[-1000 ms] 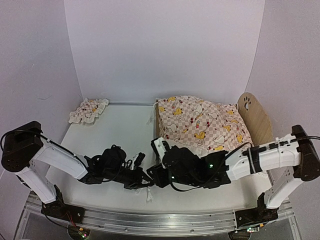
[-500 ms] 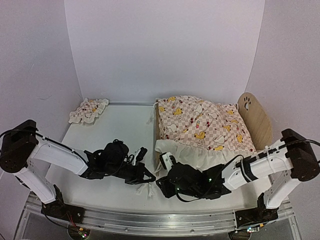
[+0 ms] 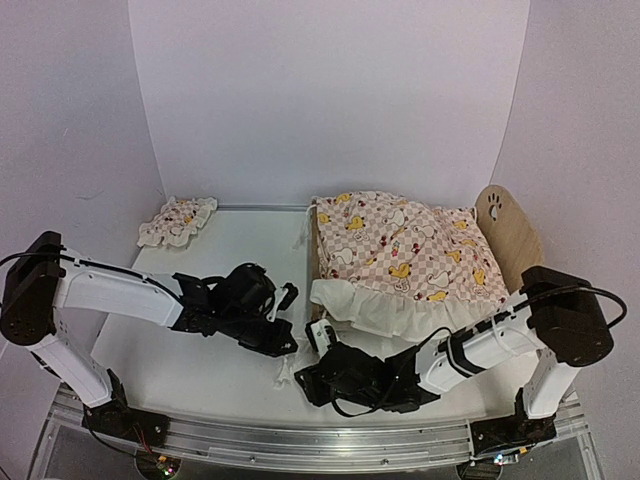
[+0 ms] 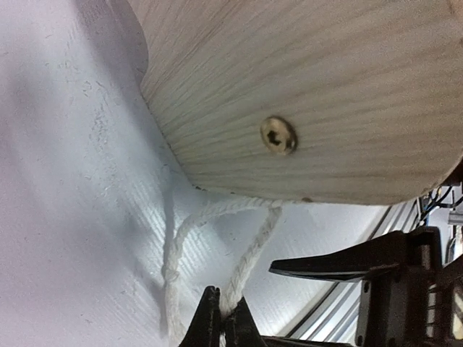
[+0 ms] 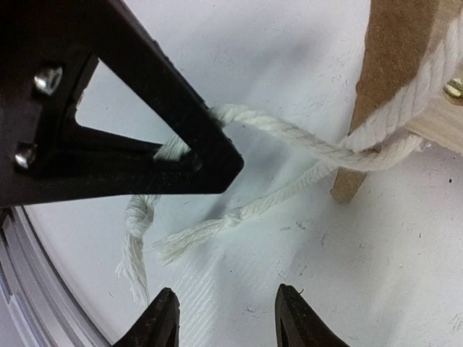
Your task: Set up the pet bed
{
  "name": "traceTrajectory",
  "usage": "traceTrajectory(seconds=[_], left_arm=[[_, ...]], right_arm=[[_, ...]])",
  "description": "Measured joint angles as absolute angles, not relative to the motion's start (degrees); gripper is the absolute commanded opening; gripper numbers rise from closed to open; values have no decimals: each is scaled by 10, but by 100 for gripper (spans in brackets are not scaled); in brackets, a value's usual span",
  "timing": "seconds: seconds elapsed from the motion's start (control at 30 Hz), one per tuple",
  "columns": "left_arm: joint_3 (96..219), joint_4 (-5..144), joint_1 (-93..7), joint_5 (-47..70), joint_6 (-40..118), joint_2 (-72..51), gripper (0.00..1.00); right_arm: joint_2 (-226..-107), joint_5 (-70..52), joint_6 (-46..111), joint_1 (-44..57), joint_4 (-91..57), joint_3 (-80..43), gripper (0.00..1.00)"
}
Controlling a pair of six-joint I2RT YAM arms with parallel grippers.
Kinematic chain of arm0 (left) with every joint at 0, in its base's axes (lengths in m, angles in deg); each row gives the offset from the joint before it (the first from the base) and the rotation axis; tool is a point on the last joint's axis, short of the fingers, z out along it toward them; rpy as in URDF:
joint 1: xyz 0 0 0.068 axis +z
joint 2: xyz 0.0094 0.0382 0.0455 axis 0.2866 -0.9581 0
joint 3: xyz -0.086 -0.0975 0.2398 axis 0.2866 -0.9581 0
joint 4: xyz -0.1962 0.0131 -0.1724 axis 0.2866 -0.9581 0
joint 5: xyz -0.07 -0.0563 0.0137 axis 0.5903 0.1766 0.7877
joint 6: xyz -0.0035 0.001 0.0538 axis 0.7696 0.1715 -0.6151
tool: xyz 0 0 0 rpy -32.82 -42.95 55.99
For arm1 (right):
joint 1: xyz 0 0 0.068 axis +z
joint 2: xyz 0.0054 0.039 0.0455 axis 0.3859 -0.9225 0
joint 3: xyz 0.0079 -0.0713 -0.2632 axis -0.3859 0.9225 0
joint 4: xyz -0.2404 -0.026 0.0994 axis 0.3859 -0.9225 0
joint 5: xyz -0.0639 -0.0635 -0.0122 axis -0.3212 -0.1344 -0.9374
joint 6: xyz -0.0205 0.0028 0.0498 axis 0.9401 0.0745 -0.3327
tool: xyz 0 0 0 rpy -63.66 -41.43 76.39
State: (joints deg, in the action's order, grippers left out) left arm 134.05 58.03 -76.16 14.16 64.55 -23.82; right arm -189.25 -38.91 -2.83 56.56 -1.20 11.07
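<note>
Left gripper point(image 4: 221, 312): clamped tight on the white cord point(image 4: 249, 242) below the pet bed point(image 4: 311, 94).
Right gripper point(image 5: 226, 318): spread, empty, near the cord's frayed ends.

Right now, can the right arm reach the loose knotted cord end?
Probably yes: the right gripper is open just short of the knotted cord end, bare table between. The left gripper, pinching the other strand, sits close.
</note>
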Motion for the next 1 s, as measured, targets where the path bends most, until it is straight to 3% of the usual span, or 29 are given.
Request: traceTrajectory(seconds=[0.33,0.53,0.77,0.87,1.0], left_arm=[[1366,516,-757,116,564,-263,0],[1381,492,-745,99,542,-271,0],[1381,473,-726,89,528,-275,0],[1381,473,-718,90,526,-275,0],[1382,480,-716,93,525,-284,0]], right_arm=[[-1962,-439,-62,567,-18,31,57],[-2005,-469,-87,567,-60,-31,58],[-2044,-493,-106,567,-120,-87,52],[-2056,-492,-108,567,-142,-97,45],[-2066,-497,-100,570,-163,-102,45]])
